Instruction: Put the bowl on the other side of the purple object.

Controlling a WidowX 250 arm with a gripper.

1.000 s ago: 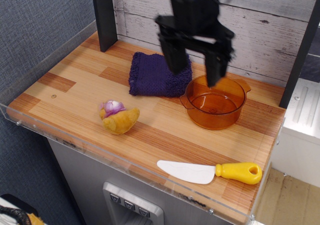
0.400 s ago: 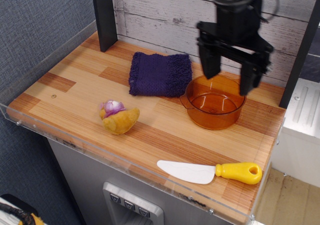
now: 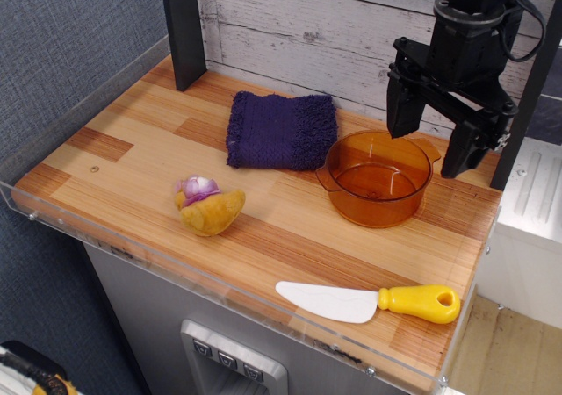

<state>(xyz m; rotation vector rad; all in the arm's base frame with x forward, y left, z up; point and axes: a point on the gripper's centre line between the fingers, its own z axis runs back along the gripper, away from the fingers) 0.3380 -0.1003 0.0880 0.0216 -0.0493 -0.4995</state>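
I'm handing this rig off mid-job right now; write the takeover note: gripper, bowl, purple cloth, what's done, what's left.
Gripper: open, empty, hanging above the bowl's back right edge, near the wall.
Bowl: upright on the table, right of the purple cloth, its left handle about at the cloth's fringe. Not grasped.
Also on the table: plush toy front left, yellow-handled knife front right.
Done: nothing yet; bowl sits on the starting side.
Left: grip the bowl, carry it over the cloth, set it down on the cloth's left.

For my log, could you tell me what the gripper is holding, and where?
Nothing: the black gripper hangs open above the amber plastic bowl.
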